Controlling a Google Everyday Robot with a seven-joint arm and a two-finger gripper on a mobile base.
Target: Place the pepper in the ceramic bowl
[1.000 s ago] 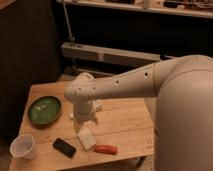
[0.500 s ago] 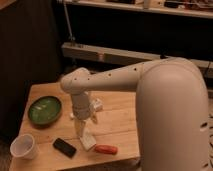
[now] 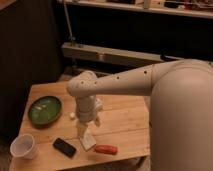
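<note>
The pepper (image 3: 105,149) lies just right of my claw (image 3: 83,131), long axis seemingly left-right; the claw is partly spread.

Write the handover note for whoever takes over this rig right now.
Gripper: points down over the front of the table, well above the white block; it is not holding the pepper.
Pepper: lies on the table near the front edge, to the right of the gripper and apart from it.
Ceramic bowl: green, at the table's left end, no pepper in it.
Also there: black object, white cup.
Done: nothing yet.
Left: grasp the pepper, carry it left, release it in the bowl.
</note>
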